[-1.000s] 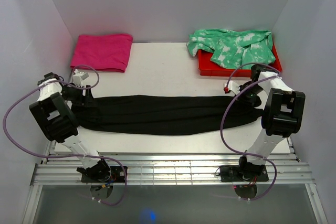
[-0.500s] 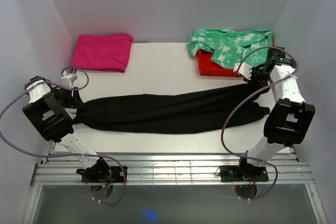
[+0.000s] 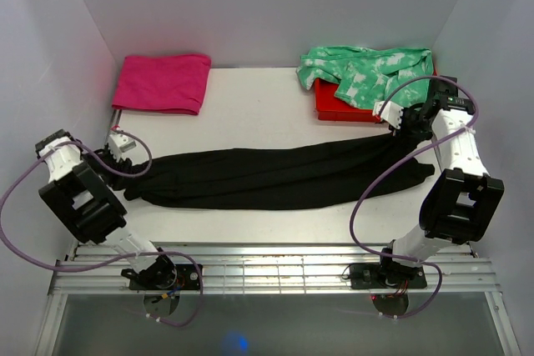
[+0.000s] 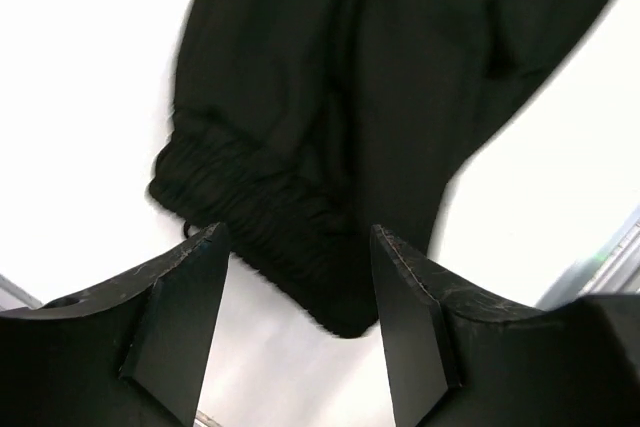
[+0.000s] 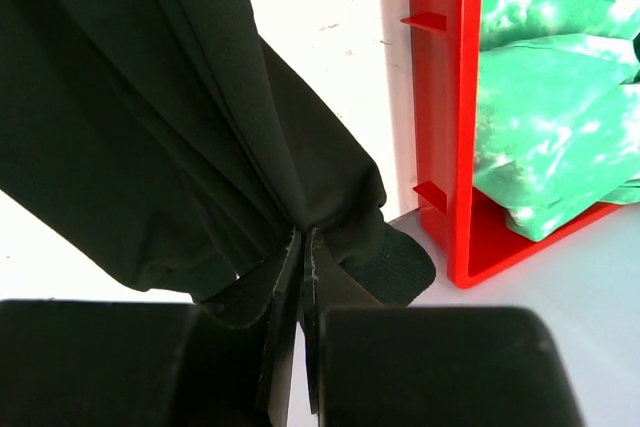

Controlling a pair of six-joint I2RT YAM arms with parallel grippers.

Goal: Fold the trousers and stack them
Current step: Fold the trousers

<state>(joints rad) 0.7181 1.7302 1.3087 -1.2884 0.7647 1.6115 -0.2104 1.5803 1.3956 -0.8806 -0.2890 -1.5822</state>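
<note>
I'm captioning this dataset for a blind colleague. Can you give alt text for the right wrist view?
The right gripper is shut on a bunched edge of the black trousers, whose fabric fans away up and left over the white table. Beside it on the right stands a red bin holding a green-and-white tie-dye garment.
</note>
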